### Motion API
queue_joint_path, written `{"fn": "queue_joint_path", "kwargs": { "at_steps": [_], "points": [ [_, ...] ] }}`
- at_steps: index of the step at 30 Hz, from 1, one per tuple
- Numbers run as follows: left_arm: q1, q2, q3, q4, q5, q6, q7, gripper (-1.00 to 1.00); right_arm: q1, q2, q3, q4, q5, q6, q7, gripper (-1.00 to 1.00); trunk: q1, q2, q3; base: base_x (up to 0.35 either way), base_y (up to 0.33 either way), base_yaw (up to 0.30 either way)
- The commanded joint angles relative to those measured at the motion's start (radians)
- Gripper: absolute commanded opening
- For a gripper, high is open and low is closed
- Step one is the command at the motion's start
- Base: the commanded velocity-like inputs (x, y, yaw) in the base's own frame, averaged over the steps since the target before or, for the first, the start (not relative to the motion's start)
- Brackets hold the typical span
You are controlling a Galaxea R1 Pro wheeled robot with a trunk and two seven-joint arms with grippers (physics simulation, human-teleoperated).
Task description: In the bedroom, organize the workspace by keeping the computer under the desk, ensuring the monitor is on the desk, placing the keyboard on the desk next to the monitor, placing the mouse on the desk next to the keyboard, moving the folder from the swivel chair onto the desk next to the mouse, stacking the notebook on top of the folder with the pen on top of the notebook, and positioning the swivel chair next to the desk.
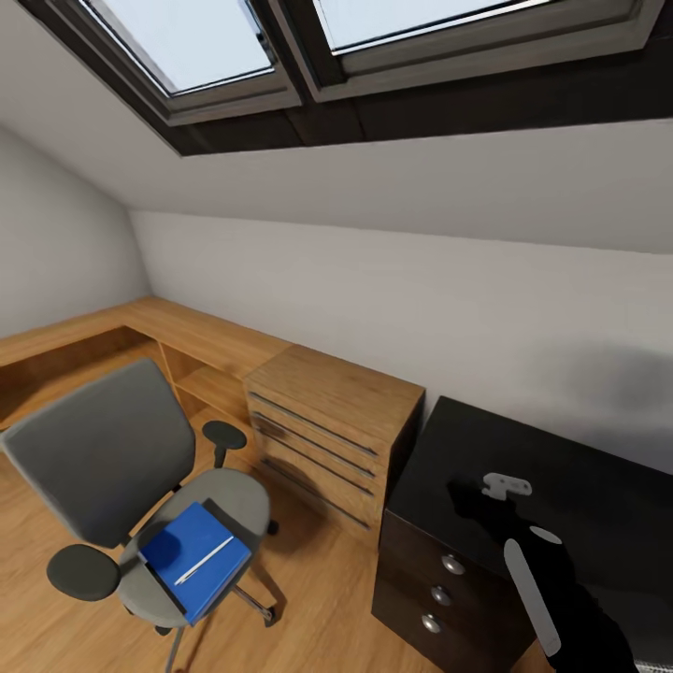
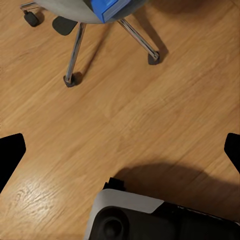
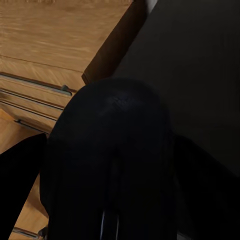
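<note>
Left: grey fabric swivel chair (image 1: 112, 458) on a light wood plank floor (image 1: 308, 598), bright-blue rectangular folder (image 1: 196, 559) flat on its seat with a slim white pen (image 1: 204, 561) on top. Left end effector (image 2: 120, 150) released, fingers apart above floor. Centre: light wooden drawer cabinet (image 1: 327, 430). Right: black-topped bench (image 1: 561, 486); right end effector (image 3: 112, 170) grasping a rounded black mouse (image 3: 110, 150) above it.
</note>
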Motion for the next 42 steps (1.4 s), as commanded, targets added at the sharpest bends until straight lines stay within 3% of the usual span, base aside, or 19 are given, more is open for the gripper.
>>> {"fn": "queue_joint_path", "kwargs": {
  "at_steps": [1,15,28,39,42],
  "points": [
    [0.0,-0.001,0.001,-0.002,0.001,0.005,0.002,1.0,-0.001,0.0,0.0,-0.002,-0.008,0.005,-0.003,-1.0,-0.003,0.006,0.002,0.0,0.0,0.0],
    [0.0,-0.001,0.001,0.01,0.001,0.005,0.004,1.0,-0.001,-0.002,-0.002,-0.016,-0.007,0.005,-0.003,-1.0,-0.057,0.104,0.046,0.0,0.0,-0.014],
    [0.0,-0.001,0.001,0.01,0.0,0.004,0.004,1.0,-0.001,-0.002,-0.005,-0.016,-0.007,0.005,-0.002,-1.0,-0.107,0.195,0.095,0.0,0.0,-0.194],
    [0.0,-0.002,0.001,0.008,0.001,-0.006,0.003,1.0,-0.001,-0.002,-0.004,-0.016,-0.007,0.005,-0.001,-1.0,-0.107,0.195,0.103,0.0,0.0,-0.226],
    [0.001,-0.002,0.002,-0.019,0.002,-0.105,0.002,1.0,-0.001,-0.002,-0.004,-0.016,-0.007,0.005,-0.001,-1.0,-0.107,0.195,0.105,0.0,0.0,-0.227]
  ]
}}
